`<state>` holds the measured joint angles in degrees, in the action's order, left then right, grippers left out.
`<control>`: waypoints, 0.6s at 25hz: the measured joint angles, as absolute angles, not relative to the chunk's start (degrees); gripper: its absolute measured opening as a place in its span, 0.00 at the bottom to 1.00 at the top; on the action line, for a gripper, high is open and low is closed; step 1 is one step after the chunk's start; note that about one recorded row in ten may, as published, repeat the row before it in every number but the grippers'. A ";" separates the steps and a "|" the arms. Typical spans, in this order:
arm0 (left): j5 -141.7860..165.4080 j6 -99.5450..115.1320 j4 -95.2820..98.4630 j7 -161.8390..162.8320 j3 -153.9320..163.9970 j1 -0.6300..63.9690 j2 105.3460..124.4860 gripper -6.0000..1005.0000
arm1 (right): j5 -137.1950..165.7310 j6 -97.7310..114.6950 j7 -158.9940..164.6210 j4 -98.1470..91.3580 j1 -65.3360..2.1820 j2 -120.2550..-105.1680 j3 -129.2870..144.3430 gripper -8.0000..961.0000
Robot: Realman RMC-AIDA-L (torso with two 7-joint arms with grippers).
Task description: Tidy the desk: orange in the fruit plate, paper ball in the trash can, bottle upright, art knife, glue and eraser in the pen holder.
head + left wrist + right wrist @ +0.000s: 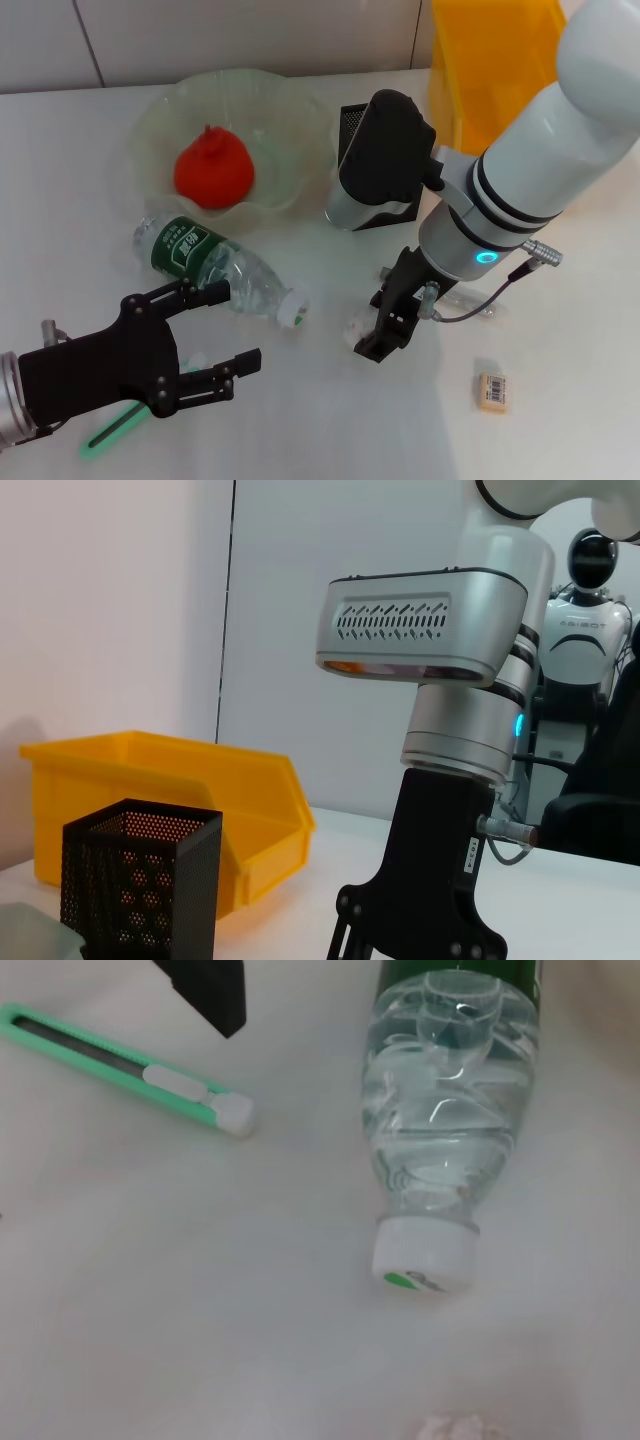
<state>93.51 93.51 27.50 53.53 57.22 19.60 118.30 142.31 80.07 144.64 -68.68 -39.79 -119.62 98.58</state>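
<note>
From the head camera we see a white bench (pixel 60 200). Our left gripper (pixel 228 325) hovers low near the front edge, its two black fingers (pixel 190 295) spread wide apart and grasping nothing. Just beyond its upper finger lies a clear water bottle (pixel 215 265) on its side, green label toward the far end, white cap pointing toward our right gripper. Under the left gripper, a green art knife (pixel 110 430) lies on the bench. Beyond the bottle stands a pale green fruit plate (pixel 290 130) with a red-orange fruit (pixel 213 172) already in it.

Our right gripper (pixel 385 335) points down at the bench, its tip just beside a small white paper ball (pixel 357 325); its fingers are spread wide. Behind that arm stands a black mesh pen holder (pixel 352 125), and beyond it a yellow bin (pixel 490 60). An eraser (pixel 492 390) in a yellow wrapper lies on the bench, off to the outer side of the right gripper.

From the left wrist camera we see the right arm (pixel 440 660) upright ahead, with the pen holder (pixel 140 890) and yellow bin (pixel 160 790) beside it.

From the right wrist camera we look down on the bottle's (pixel 450 1110) neck and white cap (pixel 425 1255), the art knife (pixel 130 1065) lying well apart from it, a black fingertip (pixel 210 990) of the left gripper above the knife, and the paper ball (pixel 455 1428) at the picture's edge.
</note>
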 joint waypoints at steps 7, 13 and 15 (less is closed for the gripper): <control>93.51 93.22 27.50 53.53 57.21 19.60 118.29 0.81 | 142.29 80.06 144.67 -68.55 -39.96 -119.62 98.61 0.64; 93.51 93.15 27.51 53.53 57.22 19.60 118.30 0.81 | 141.84 81.15 144.66 -71.59 -38.98 -119.48 97.05 0.38; 93.51 93.15 27.51 53.53 57.22 19.60 118.30 0.81 | 141.59 82.46 144.66 -73.72 -38.29 -119.37 94.79 0.34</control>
